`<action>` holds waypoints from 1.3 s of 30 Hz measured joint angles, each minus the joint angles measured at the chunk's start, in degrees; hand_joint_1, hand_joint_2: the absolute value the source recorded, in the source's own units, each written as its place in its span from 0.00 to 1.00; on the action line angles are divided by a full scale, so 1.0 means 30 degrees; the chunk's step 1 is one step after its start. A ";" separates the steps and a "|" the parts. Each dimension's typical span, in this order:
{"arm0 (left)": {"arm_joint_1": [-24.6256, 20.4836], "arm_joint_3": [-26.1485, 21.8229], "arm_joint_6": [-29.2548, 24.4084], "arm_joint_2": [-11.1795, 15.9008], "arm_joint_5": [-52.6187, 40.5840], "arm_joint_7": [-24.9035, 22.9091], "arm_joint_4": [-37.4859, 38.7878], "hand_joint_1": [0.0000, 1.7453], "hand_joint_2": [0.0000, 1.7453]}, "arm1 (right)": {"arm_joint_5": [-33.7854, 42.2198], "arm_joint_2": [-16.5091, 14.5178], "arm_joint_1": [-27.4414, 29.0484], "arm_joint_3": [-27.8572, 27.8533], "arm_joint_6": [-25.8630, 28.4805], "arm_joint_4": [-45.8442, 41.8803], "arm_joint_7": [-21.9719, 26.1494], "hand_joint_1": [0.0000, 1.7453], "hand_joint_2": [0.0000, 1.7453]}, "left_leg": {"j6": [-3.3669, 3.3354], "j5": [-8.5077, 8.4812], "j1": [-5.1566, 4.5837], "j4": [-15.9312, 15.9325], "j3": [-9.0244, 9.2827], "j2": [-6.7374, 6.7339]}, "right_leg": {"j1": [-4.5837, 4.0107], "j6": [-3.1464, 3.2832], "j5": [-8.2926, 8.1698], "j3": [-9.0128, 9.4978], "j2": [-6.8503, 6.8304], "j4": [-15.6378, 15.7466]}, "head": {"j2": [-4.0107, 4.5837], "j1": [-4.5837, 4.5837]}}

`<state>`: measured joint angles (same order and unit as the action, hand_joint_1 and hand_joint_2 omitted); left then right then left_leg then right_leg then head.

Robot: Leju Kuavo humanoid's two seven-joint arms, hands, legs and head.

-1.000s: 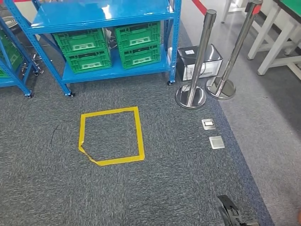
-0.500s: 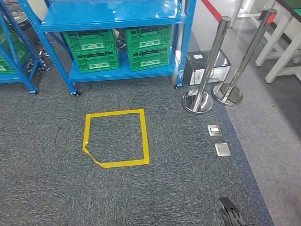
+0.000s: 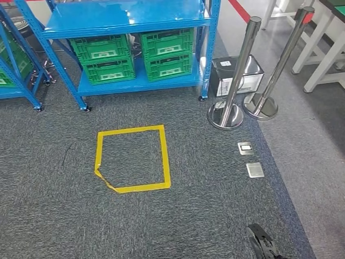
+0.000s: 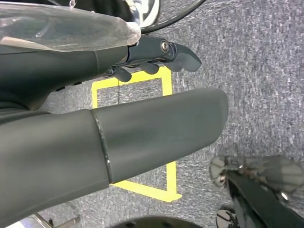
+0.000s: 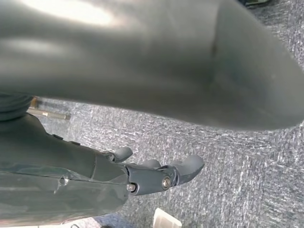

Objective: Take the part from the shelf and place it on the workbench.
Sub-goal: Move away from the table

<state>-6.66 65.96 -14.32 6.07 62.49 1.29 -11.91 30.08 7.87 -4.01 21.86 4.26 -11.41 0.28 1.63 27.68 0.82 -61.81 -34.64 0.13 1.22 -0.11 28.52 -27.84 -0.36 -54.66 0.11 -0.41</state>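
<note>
In the head view, a blue shelf (image 3: 126,19) stands at twelve o'clock holding green crates (image 3: 134,54), beyond a yellow tape square (image 3: 132,157) on grey carpet; I cannot tell where the part is. In the left wrist view, the left hand (image 4: 118,123) hangs over the carpet, fingers extended, released. In the right wrist view, the right hand (image 5: 143,123) likewise hangs extended, holding nothing.

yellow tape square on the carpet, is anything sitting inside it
No, in the head view the yellow tape square encloses only bare grey carpet, and the green crates sit up on the blue shelf.
</note>
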 joint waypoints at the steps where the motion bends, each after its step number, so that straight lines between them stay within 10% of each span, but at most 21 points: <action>1: -0.0023 0.0000 0.0000 0.0002 0.0000 0.0000 0.0000 0.00 0.00 | 0.0000 0.0007 -0.0002 0.0016 -0.0002 0.0000 0.0004 0.00 0.00 | -0.0024 -0.0440 0.0008 0.1249 0.0613 -0.0035 | -0.0012 -0.0113 0.0051 0.0026 0.0000 -0.0017 | 0.0000 0.0024; 7: -0.0048 0.0000 0.0000 0.0009 0.0002 0.0007 0.0000 0.00 0.00 | 0.0000 0.0022 -0.0004 0.0129 -0.0038 0.0000 0.0020 0.00 0.00 | -0.0718 -0.0785 -0.0156 0.2646 0.1215 0.0062 | 0.0114 -0.0799 0.0623 -0.0131 0.0015 -0.0583 | 0.0000 -0.0130; 10: -0.0048 0.0000 -0.0004 0.0017 0.0009 0.0002 0.0000 0.00 0.00 | -0.0002 0.0022 -0.0003 0.0146 -0.0058 0.0000 0.0009 0.00 0.00 | -0.0972 -0.0826 -0.0256 0.2712 0.1219 0.0082 | 0.0060 -0.0798 0.2569 -0.1826 0.0054 -0.4375 | 0.0000 -0.0408; 12: -0.0033 0.0000 -0.0007 0.0020 0.0013 0.0000 0.0000 0.00 0.00 | -0.0004 0.0022 0.0016 0.0158 -0.0058 0.0000 -0.0018 0.00 0.00 | -0.1031 -0.0826 -0.0361 0.2708 0.1226 0.0159 | 0.0001 -0.0734 0.2911 -0.2560 0.0061 -0.5904 | 0.0000 -0.0550; 18: -0.0029 0.0000 -0.0007 -0.0102 0.0002 0.0000 0.0000 0.00 0.00 | 0.0000 0.0098 0.0006 0.0215 -0.0062 0.0000 -0.0027 0.00 0.00 | -0.0904 -0.0862 -0.0539 0.2608 0.1257 0.0473 | -0.0306 -0.0189 0.0066 0.0053 0.0335 -0.0087 | 0.0000 -0.0681; 22: -0.0011 0.0000 -0.0005 -0.0067 -0.0009 0.0000 0.0000 0.00 0.00 | 0.0000 0.0102 -0.0001 0.0235 -0.0058 -0.0004 -0.0022 0.00 0.00 | -0.0527 -0.0508 -0.0532 0.2080 0.0955 0.0436 | -0.0217 0.0079 -0.0221 0.0060 0.0122 0.0224 | 0.0000 -0.0481; 27: 0.0005 0.0000 0.0000 -0.0093 -0.0031 0.0000 0.0000 0.00 0.00 | 0.0016 0.0102 0.0010 0.0253 -0.0058 0.0000 -0.0005 0.00 0.00 | 0.0001 0.1994 -0.0226 -0.3209 -0.1457 0.0171 | -0.0170 0.0200 -0.0347 -0.0109 -0.0163 0.0304 | 0.0000 -0.0109; 33: -0.0031 0.0000 0.0000 -0.0085 -0.0088 0.0016 0.0000 0.00 0.00 | 0.0036 0.0113 0.0001 0.0257 -0.0058 -0.0004 0.0048 0.00 0.00 | -0.0180 -0.0561 -0.0146 0.2645 0.1598 -0.0263 | -0.0198 -0.0185 -0.0232 -0.0003 -0.0378 0.0249 | 0.0000 -0.0053; 36: -0.0016 0.0000 0.0000 -0.0093 -0.0097 0.0029 0.0000 0.00 0.00 | 0.0051 0.0117 -0.0007 0.0262 -0.0060 -0.0009 0.0080 0.00 0.00 | -0.0585 -0.0586 -0.0230 0.2866 0.1627 -0.0121 | -0.0133 -0.0521 -0.0147 0.0008 -0.0408 0.0197 | 0.0000 -0.0169; 39: -0.0023 0.0000 0.0000 -0.0102 -0.0102 0.0029 0.0000 0.00 0.00 | 0.0060 0.0118 -0.0001 0.0277 -0.0078 -0.0015 0.0082 0.00 0.00 | -0.0924 -0.0676 -0.0196 0.3069 0.1738 -0.0069 | -0.0049 -0.0691 0.1251 -0.1005 -0.0157 -0.2116 | 0.0000 -0.0368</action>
<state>-6.73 65.96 -14.32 5.76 62.18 1.38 -11.91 30.25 8.22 -4.02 22.69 4.03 -11.45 0.52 -1.14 25.66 0.23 -52.61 -29.43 -0.08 1.07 -2.18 32.27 -30.85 -0.83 -61.01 0.11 -1.52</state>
